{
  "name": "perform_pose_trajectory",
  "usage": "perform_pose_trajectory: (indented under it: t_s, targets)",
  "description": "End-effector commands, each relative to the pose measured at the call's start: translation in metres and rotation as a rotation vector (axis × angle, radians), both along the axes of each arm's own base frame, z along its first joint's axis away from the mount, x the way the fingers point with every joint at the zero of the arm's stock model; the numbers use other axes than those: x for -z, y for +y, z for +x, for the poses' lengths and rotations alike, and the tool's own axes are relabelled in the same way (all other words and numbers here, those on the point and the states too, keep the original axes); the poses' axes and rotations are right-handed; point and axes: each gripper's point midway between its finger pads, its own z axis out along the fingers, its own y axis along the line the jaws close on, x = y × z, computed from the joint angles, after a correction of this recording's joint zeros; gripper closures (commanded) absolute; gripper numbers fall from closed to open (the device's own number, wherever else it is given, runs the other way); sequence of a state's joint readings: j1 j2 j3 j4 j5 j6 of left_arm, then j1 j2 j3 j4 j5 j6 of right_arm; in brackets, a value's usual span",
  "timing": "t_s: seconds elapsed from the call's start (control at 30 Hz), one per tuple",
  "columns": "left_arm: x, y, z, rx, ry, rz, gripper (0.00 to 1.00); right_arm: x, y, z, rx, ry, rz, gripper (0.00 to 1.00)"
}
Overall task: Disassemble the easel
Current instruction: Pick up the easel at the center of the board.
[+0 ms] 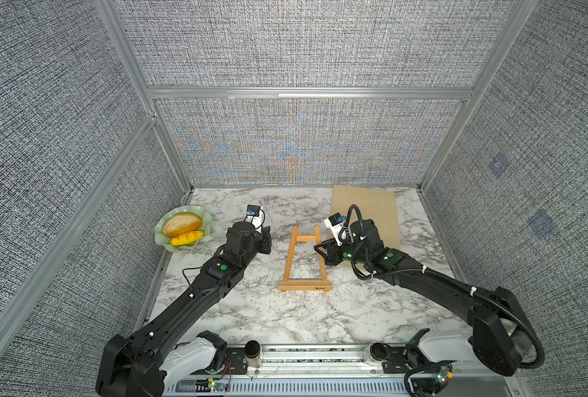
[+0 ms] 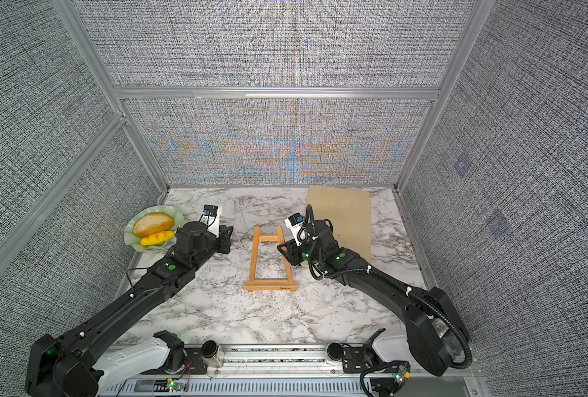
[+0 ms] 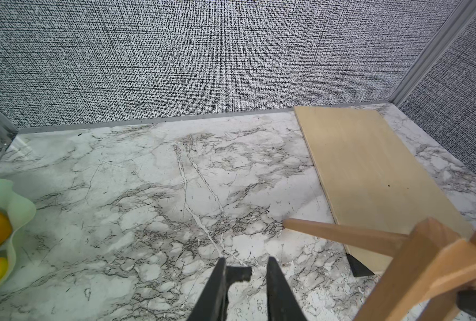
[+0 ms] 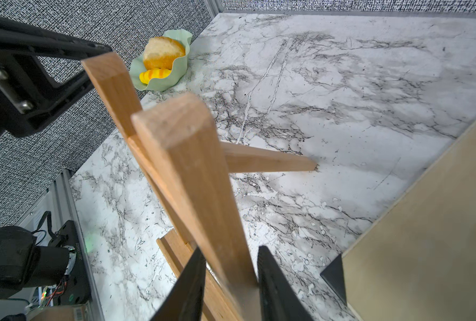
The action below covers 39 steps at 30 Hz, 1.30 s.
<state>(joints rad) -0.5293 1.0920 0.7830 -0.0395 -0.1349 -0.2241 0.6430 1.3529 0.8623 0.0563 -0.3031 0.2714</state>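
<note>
The orange-tan easel (image 1: 304, 287) stands upright mid-table in both top views, ledge toward the front and rear leg (image 3: 342, 233) splayed back onto the marble. My right gripper (image 4: 231, 280) is closing on the easel's right slanted leg (image 4: 186, 155), which runs up between the two fingers. My left gripper (image 1: 267, 238) hangs just left of the easel's top. Its jaws stand apart over bare marble in the left wrist view (image 3: 246, 266), holding nothing.
A pale plywood board (image 1: 364, 213) with a black corner lies flat at the back right, partly under my right arm. A green wavy bowl (image 1: 158, 235) of bread stands at the far left. A small jar (image 1: 252, 354) sits on the front rail. Fabric walls enclose three sides.
</note>
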Motion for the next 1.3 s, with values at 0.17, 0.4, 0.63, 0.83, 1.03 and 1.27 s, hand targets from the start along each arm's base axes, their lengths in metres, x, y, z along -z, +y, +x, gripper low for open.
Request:
perform_pose_trajectory:
  t_s: [0.17, 0.4, 0.63, 0.83, 1.03, 1.27]
  targets:
    - [-0.007, 0.000, 0.004, 0.003, -0.028, -0.010, 0.74, -0.007, 0.009, 0.004, -0.027, -0.056, 0.009, 0.70]
    - [-0.008, 0.001, 0.003, 0.000, -0.027, -0.008, 0.74, -0.009, 0.015, 0.002, -0.065, -0.073, 0.009, 0.83]
    - [-0.009, 0.004, 0.003, -0.006, -0.030, -0.006, 0.74, -0.010, 0.017, -0.001, -0.098, -0.098, 0.007, 0.87]
    - [-0.009, 0.005, 0.002, -0.007, -0.039, 0.000, 0.74, -0.023, 0.022, -0.008, -0.163, -0.143, 0.016, 0.91]
    - [-0.021, 0.012, 0.006, -0.030, -0.079, 0.022, 0.74, -0.059, 0.022, -0.019, -0.241, -0.247, 0.010, 0.96]
    - [-0.037, 0.018, 0.012, -0.049, -0.128, 0.028, 0.74, -0.087, 0.021, -0.040, -0.334, -0.299, 0.032, 0.97]
